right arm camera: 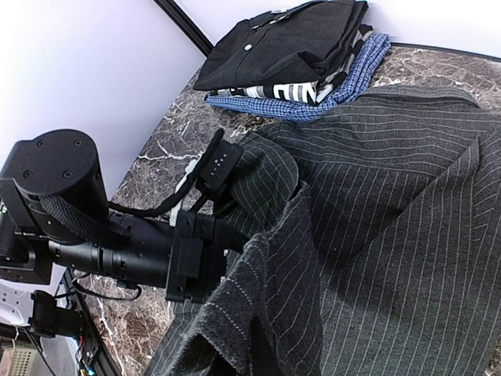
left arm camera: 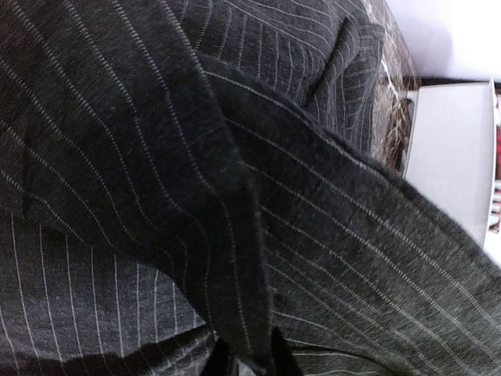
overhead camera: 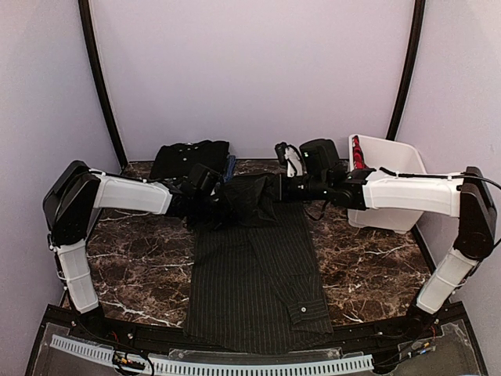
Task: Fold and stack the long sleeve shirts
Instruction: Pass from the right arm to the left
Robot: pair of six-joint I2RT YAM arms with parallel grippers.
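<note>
A large black shirt with fine pale pinstripes (overhead camera: pixel 250 274) lies lengthwise down the middle of the dark marble-patterned table (overhead camera: pixel 133 266). Its hem end reaches the near edge, and a buttoned cuff (overhead camera: pixel 309 309) rests near that edge on the right. A sleeve is gathered and raised off the table between the two arms, seemingly to carry it toward the near edge as a fold.

The left gripper (left arm camera: pixel 252 362) is clamped on a doubled edge of this cloth, which runs down between its dark fingertips. Pinching the edge rather than the flat middle gives a line along which the cloth can turn over.

The right gripper (overhead camera: pixel 278 188) has its jaws together. Its fingers are hidden, but pinstriped cloth rises to where they would be, so it probably pinches the same raised sleeve.

At the far edge, a folded plain black shirt (right arm camera: pixel 290 47) rests on a blue one (right arm camera: pixel 348 86), which suggests the stack is meant to grow there. A white plastic basket (overhead camera: pixel 391 211) sits at the far right corner.
</note>
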